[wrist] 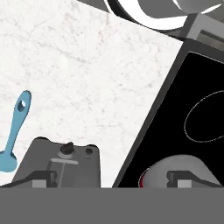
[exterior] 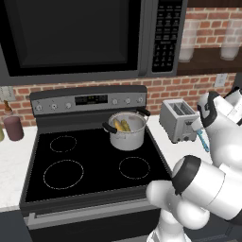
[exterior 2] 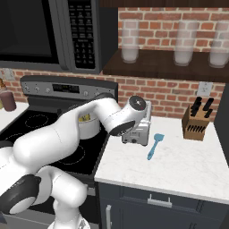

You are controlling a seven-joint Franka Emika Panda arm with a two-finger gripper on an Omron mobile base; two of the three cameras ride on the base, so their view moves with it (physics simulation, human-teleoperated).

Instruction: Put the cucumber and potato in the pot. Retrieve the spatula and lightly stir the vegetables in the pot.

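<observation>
Gripper (wrist: 112, 177) jaws spread wide, holding nothing, above the toaster (wrist: 59, 164). Spatula (wrist: 14, 131) lies flat on the white counter (wrist: 87, 74) at its 9 o'clock, well apart; pot (wrist: 179, 170) at 3 o'clock

no text can be read: the stove (exterior: 90, 100) display and the microwave (exterior: 165, 35) keypad show only blurred marks, too small to tell.
</observation>
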